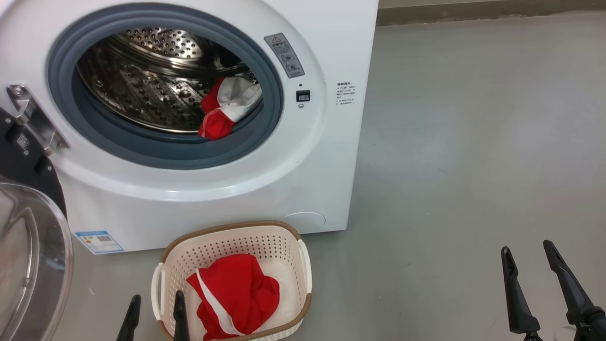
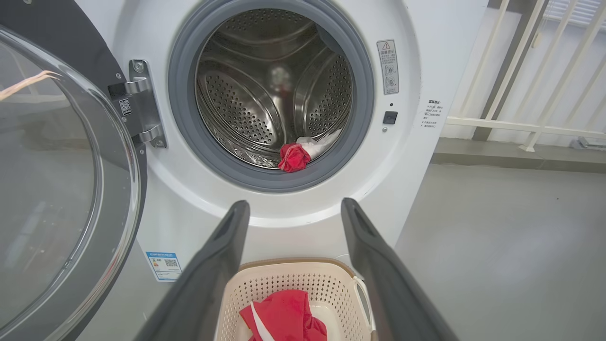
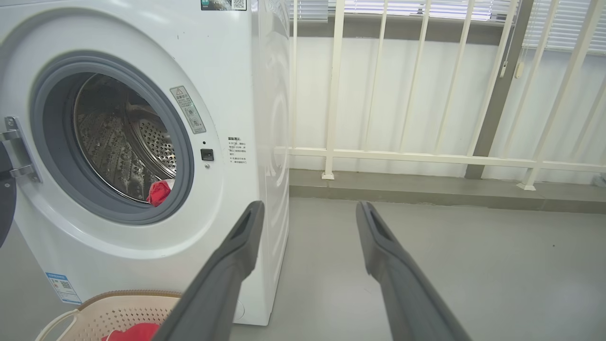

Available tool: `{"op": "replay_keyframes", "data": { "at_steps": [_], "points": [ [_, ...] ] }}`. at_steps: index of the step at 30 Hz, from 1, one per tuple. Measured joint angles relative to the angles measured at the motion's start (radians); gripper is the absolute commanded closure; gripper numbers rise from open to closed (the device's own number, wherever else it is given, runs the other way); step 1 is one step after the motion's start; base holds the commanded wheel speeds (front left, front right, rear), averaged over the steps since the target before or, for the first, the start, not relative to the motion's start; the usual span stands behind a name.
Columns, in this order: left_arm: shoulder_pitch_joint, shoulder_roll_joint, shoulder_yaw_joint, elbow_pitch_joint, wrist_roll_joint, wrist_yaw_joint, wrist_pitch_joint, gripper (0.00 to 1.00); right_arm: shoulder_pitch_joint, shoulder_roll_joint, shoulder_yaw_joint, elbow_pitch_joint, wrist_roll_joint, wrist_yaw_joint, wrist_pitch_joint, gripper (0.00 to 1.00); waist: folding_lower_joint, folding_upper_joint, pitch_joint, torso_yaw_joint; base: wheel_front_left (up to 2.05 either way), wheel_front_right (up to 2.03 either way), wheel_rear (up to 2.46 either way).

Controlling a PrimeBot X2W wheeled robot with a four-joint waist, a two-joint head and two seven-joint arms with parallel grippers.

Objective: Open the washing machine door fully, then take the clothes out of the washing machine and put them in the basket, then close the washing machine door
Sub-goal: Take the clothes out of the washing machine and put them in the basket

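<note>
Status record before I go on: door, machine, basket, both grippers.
door: washing machine door wide open, hinged on the left
machine: red and white garment inside the washing machine, near its front opening
basket: basket on the floor before the machine, red garment inside
left: left gripper open, empty, at the basket's near left corner
right: right gripper open, empty, over bare floor

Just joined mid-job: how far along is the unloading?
Done: the washing machine door stands wide open, and one red garment lies in the basket. In hand: nothing; the left gripper, by the basket, and the right gripper, over the floor, are both open and empty. Left: a red and white garment sits in the drum, then the door needs closing.
</note>
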Motion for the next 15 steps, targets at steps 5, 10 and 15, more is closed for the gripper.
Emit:
{"op": "replay_keyframes", "data": {
  "at_steps": [5, 10, 15],
  "points": [
    [0.000, 0.000, -0.001, -0.010, 0.003, 0.010, 0.007, 0.00, 0.000, 0.000, 0.008, -0.002, 0.001, 0.000, 0.000, 0.00, 0.0000, 0.0000, 0.013, 0.002, 0.00, 0.00, 0.00],
    [-0.002, -0.002, -0.007, -0.014, 0.003, 0.010, 0.007, 0.00, -0.001, 0.000, 0.019, -0.005, 0.004, 0.000, 0.000, 0.00, 0.0000, 0.0000, 0.040, 0.004, 0.00, 0.00, 0.00],
    [-0.014, -0.002, -0.007, -0.011, 0.003, 0.010, 0.007, 0.00, -0.003, 0.000, 0.025, -0.005, 0.005, 0.000, 0.000, 0.00, 0.0000, 0.0000, 0.063, 0.003, 0.00, 0.00, 0.00]
  ]
}}
